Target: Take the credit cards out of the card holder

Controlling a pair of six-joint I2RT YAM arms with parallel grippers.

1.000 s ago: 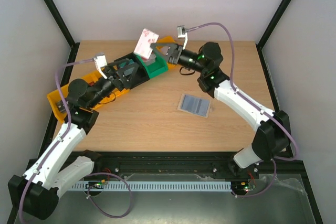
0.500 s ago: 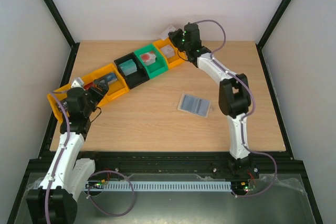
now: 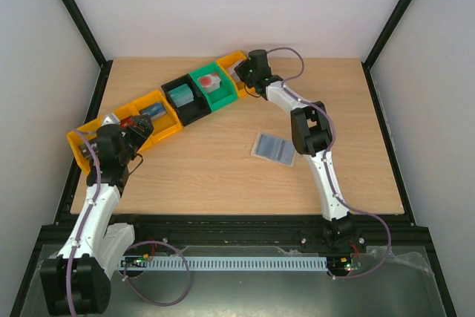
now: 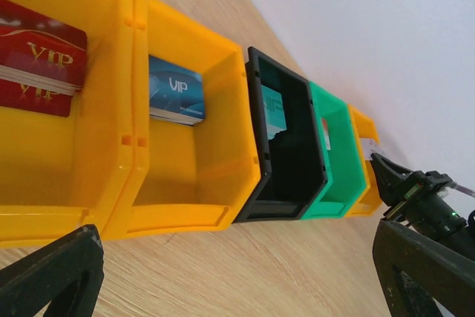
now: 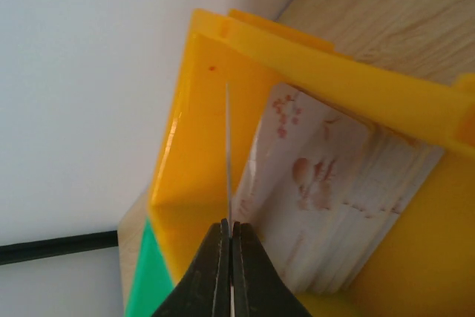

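Observation:
The card holder (image 3: 273,148) lies open and flat on the table, its light blue pockets facing up, apart from both arms. My right gripper (image 5: 231,228) is shut on a thin credit card (image 5: 228,154) seen edge-on. It holds the card upright inside the end yellow bin (image 5: 189,131), beside a stack of whitish cards with pink-red markings (image 5: 326,191). In the top view the right gripper (image 3: 243,72) reaches into that bin (image 3: 231,59). My left gripper (image 4: 237,257) is open and holds nothing, above the left yellow bins (image 3: 141,128).
A diagonal row of bins crosses the table's back left: two yellow ones with red VIP cards (image 4: 41,64) and a blue VIP card (image 4: 177,98), a black one (image 4: 286,154) with a teal card, a green one (image 4: 338,161). Black frame posts stand at the corners.
The right arm has stretched out and brought its card from above the green bin down into the end yellow bin. The left arm has pulled back from the black bin, jaws wide.

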